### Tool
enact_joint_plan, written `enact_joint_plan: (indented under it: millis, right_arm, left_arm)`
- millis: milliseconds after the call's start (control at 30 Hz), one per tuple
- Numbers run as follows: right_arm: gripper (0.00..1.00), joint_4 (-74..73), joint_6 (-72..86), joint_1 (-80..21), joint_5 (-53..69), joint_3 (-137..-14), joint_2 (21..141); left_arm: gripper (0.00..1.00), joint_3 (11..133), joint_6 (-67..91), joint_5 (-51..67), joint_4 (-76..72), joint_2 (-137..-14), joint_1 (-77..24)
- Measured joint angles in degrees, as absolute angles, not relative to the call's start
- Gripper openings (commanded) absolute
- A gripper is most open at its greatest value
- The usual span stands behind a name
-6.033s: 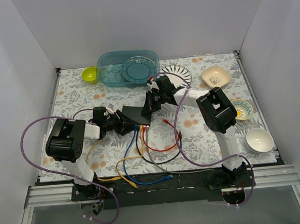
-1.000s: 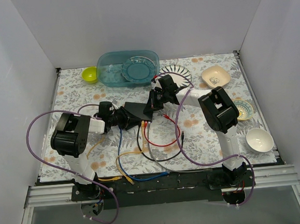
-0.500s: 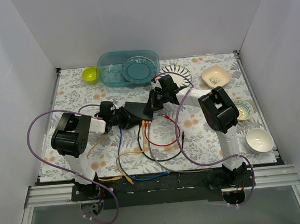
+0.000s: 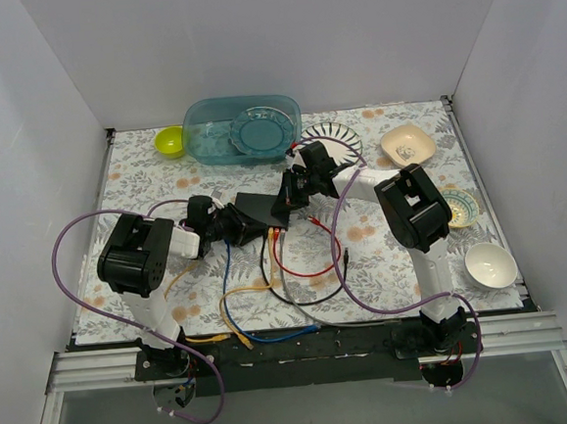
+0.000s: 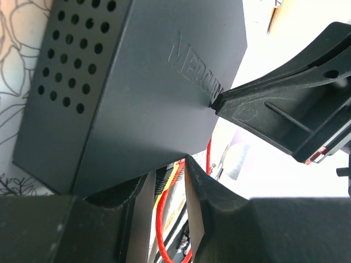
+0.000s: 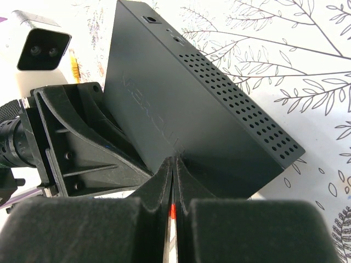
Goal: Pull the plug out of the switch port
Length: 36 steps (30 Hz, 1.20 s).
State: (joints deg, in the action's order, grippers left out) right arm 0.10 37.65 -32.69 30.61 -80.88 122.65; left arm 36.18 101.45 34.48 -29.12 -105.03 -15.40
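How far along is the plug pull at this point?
Done: right fingers and left fingers are at the switch. In hand: the right pair, closed, touches its top; a yellow plug shows between the left pair. Left: that plug looks seated, not yet pulled.

Teal tub (image 4: 206, 130) holding a blue plate (image 4: 262, 130), lime bowl (image 4: 169, 140) beside it, beige square dish (image 4: 407, 144), white bowl (image 4: 490, 264), floral cloth (image 4: 385, 253).
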Motion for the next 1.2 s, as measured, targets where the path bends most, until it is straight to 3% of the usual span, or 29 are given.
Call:
enact_joint_plan:
  millis: [133,433,467,600,867,1033,1200]
  right_arm:
    - [0.05,0.1,37.54,-32.62,30.61,-80.88,122.65]
    - [0.05,0.12,37.54,-32.62,30.59,-80.84,122.65]
    - [0.05,0.12,37.54,-32.62,30.59,-80.84,122.65]
    - [0.05,0.1,37.52,-32.58,30.61,-80.84,122.65]
    - [0.05,0.12,37.54,-32.58,30.63,-80.82,122.65]
    - [0.05,0.21,37.54,-32.58,30.65,-80.75,122.65]
    - [0.05,0.38,37.56,-32.51,30.76,-80.66,122.65]
  left_arm:
    - [0.0,36.14,100.92,34.83,-29.98,-105.45,-15.31]
    - [0.0,36.25,100.49,35.16,-30.02,-105.69,-15.18]
    - [0.05,36.27,100.25,35.16,-29.98,-105.67,-15.18]
    - [0.11,36.53,98.56,35.4,-29.56,-105.65,-15.18]
    - [0.12,36.36,94.7,35.42,-28.71,-105.43,-15.35]
    - [0.0,36.34,93.38,35.59,-28.88,-105.43,-15.33]
    - [0.0,36.29,93.36,35.64,-28.97,-105.45,-15.33]
